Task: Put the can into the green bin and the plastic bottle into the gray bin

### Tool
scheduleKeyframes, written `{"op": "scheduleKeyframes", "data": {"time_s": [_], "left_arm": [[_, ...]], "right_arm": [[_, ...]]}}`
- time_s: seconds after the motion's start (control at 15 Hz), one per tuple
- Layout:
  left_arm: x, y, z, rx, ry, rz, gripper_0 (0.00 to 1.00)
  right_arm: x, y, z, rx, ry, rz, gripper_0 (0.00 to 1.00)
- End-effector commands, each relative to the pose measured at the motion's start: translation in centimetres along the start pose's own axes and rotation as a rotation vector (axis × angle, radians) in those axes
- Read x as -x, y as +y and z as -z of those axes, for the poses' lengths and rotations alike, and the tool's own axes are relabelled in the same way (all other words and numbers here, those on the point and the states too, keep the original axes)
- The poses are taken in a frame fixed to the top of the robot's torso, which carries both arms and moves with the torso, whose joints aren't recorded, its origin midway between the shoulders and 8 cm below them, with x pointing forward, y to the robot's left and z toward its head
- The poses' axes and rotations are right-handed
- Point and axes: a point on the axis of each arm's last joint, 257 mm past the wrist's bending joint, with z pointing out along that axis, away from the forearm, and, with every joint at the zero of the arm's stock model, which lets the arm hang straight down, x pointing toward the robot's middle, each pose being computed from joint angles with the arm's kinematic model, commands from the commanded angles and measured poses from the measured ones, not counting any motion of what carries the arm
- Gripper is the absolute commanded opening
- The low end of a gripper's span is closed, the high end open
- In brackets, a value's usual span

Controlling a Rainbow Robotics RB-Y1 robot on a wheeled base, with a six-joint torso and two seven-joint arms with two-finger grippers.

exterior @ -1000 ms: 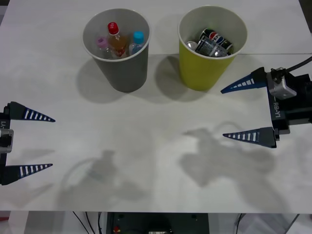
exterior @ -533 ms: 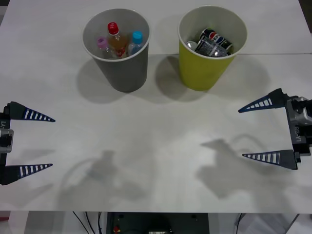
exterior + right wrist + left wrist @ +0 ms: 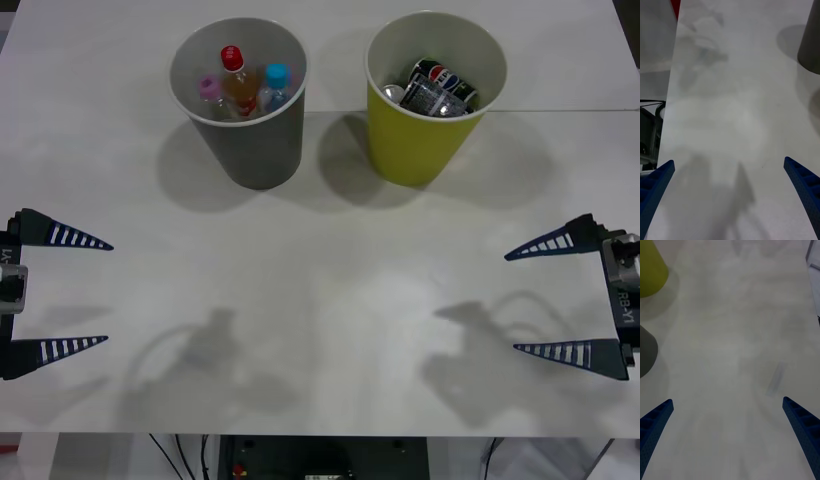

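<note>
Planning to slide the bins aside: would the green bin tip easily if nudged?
Probably, if pushed near its rim: the green bin is tall and tapers to a narrower base. It looks like light, flexible plastic, though the cans inside may steady it somewhat.

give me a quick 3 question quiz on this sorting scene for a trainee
1. True or false: the plastic bottle with the pink cap lies on the table.
2. Which bin holds the cans? A) the gray bin B) the green bin
3. Fill in: the left pincer and the right pincer are both ____ and hold nothing.

Key:
1. False; it stands inside the gray bin with a red-capped bottle and a blue-capped bottle.
2. B; the cans sit in the green bin.
3. open
</note>
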Motion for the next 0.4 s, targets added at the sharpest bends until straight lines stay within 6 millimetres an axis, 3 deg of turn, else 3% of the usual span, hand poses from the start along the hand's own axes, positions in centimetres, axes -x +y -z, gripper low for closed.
{"op": "scheduleKeyframes", "data": {"time_s": [0.07,0.4], "left_arm": [[0.0,0.0,0.0,0.0,0.0,0.0,1.0],[0.0,0.0,0.0,0.0,0.0,0.0,1.0]], "right_arm": [[-0.49,0.11,-0.27,-0.005,0.009,0.005,1.0],[-0.6,0.09,-0.32,-0.006,0.012,0.007,1.0]]}}
